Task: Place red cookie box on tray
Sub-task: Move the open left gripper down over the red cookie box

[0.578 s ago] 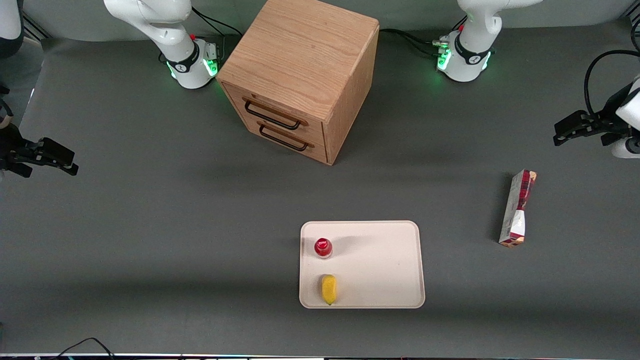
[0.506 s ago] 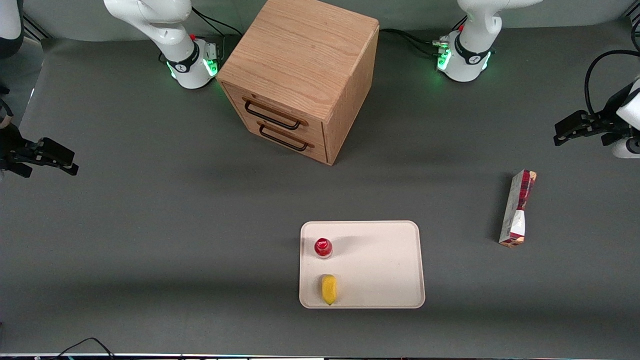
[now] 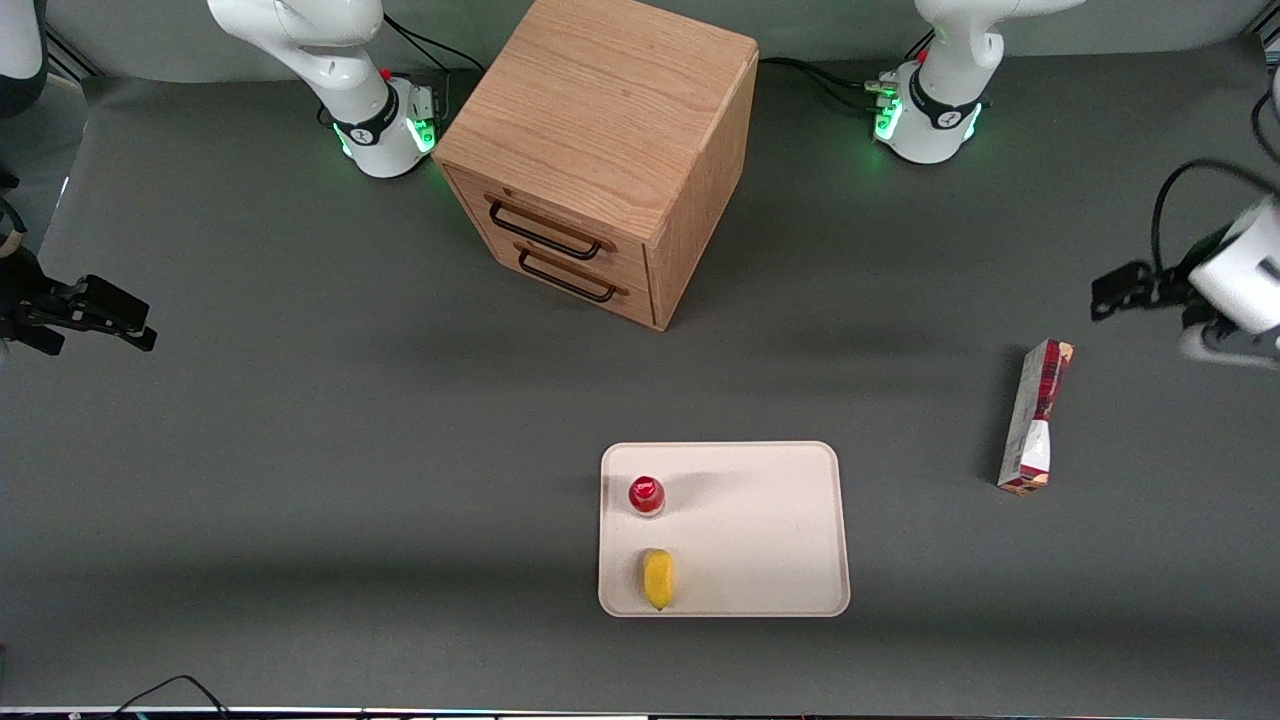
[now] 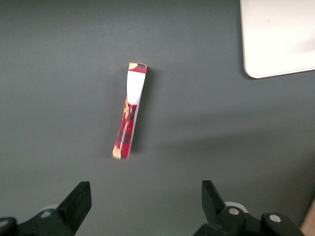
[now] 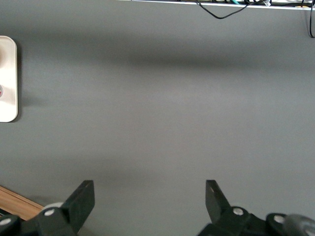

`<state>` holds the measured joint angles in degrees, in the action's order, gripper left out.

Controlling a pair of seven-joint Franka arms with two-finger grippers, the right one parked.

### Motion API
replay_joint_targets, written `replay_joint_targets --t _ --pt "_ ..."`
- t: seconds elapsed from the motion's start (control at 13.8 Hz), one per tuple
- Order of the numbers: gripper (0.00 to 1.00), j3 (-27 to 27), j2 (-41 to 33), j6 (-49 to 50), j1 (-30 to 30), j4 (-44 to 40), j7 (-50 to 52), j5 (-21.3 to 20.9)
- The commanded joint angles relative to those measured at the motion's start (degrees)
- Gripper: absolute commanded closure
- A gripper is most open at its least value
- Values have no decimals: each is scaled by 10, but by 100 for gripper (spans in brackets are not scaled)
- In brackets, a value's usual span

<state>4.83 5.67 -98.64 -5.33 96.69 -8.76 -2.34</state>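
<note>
The step in hand looks like the approach: nothing is grasped yet, and the hand [image 3: 1120, 290] of the working arm hangs above the bare table [image 3: 300, 450] at that arm's end, near the red cookie box [image 3: 1036, 416] but not over it and farther from the front camera than the box. In the wrist view its two fingers [image 4: 78, 199] stand wide apart with nothing between them, and the box [image 4: 130, 110] lies in plain sight ahead of them. The box lies on the dark table with one tan end pointing roughly toward the front camera and the other away, its white part at the nearer end. It sits well apart from the cream tray [image 3: 780, 520], toward the working arm's end of the table. The tray already carries a small red-capped bottle [image 3: 646, 494] and a yellow, lemon-like object [image 3: 657, 577], both along the short side nearest the parked arm; the rest of its floor is free. The wooden drawer cabinet [image 3: 600, 150] stands farther from the camera than the tray and seems out of the way. The next move, as I judge it, calls for bringing the hand over the middle of the box, turning the wrist so the fingers straddle its narrow width, then descending to close on it.
</note>
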Motion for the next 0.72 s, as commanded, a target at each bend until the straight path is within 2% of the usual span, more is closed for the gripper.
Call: replay_joint_targets --t 0.0,0.22,0.65 --pt "0 -3 19 -141 -3 103 -20 -18" --pt "0 -4 45 -285 -3 193 -46 -56" --pt "0 -33 128 -445 -2 244 -95 -64"
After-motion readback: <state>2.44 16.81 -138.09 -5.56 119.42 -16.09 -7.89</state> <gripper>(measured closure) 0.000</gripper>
